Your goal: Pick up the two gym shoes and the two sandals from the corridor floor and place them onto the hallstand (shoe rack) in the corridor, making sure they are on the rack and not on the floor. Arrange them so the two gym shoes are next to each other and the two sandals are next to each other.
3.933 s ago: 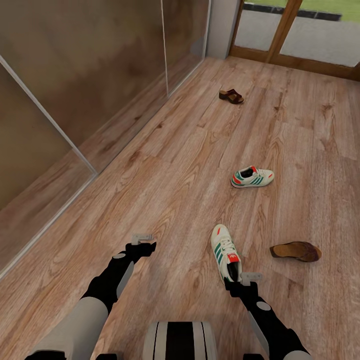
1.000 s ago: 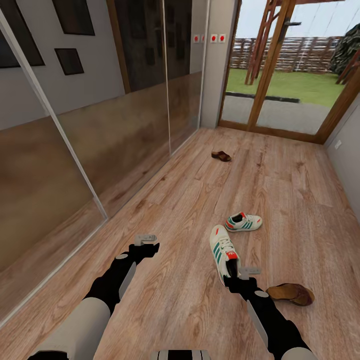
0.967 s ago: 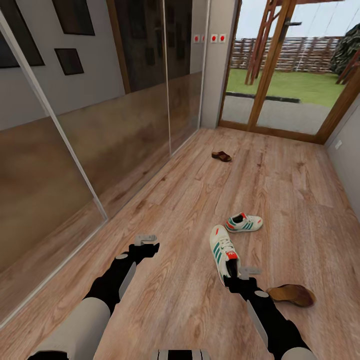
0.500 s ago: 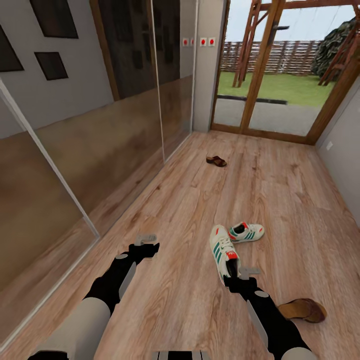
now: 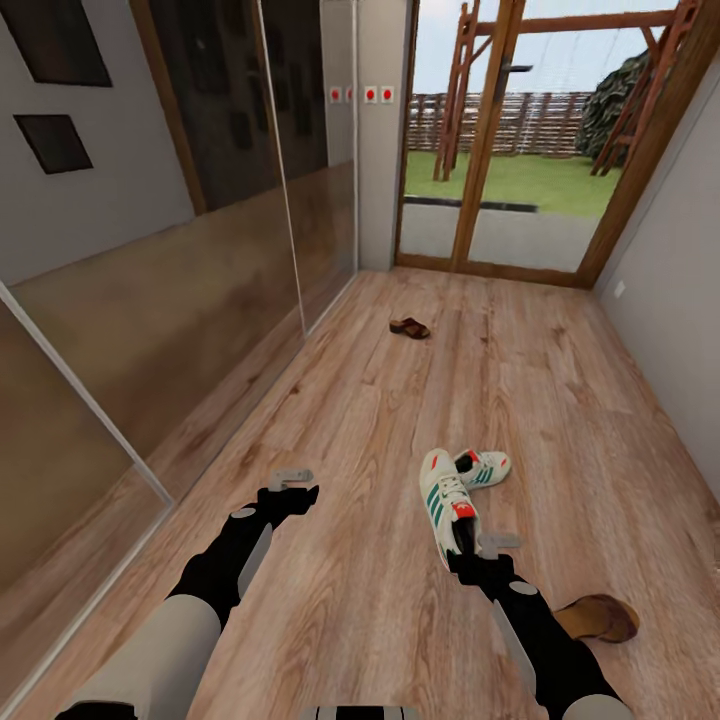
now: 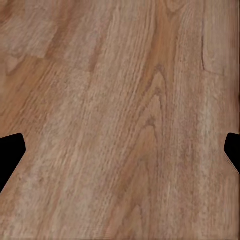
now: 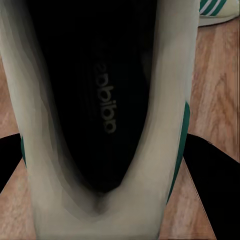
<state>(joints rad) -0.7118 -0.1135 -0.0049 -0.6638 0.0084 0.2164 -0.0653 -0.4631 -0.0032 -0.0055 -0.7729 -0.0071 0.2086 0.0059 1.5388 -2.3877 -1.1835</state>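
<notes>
— Checked the right end effector (image 5: 463, 548)?

— Found it clamped on the heel of one gym shoe (image 5: 444, 497), toe pointing away from the robot. Saw the same in the right wrist view: the dark inside of that gym shoe (image 7: 102, 100) up close, with a black finger (image 7: 210, 175) pressed to each cream side wall.

— Lifted clear of the corridor floor (image 5: 370, 420)?

— Couldn't tell from the head view.

— And the left end effector (image 5: 292, 482)?

— Held nothing. Spread wide over bare planks, well apart from every shoe. Caught only its black fingertips (image 6: 10, 155) at opposite edges of the left wrist view, wood grain between them.

— Located the second gym shoe (image 5: 487, 468)?

— Yes, lying on the floor just beyond the gripped one, partly hidden behind its toe. Showed green stripes and a red-orange patch. Glimpsed a corner of it past the gripped shoe in the right wrist view too.

— Found the sandals?

— Spotted the near sandal (image 5: 598, 617) on the floor just beside the right forearm, tan insole up. Spotted the far sandal (image 5: 409, 327) well down the corridor, near the glass door (image 5: 480, 180), also on the floor.

— Noticed anything else?

— Just mirrored wall panels (image 5: 200, 300) along the left side.
</notes>
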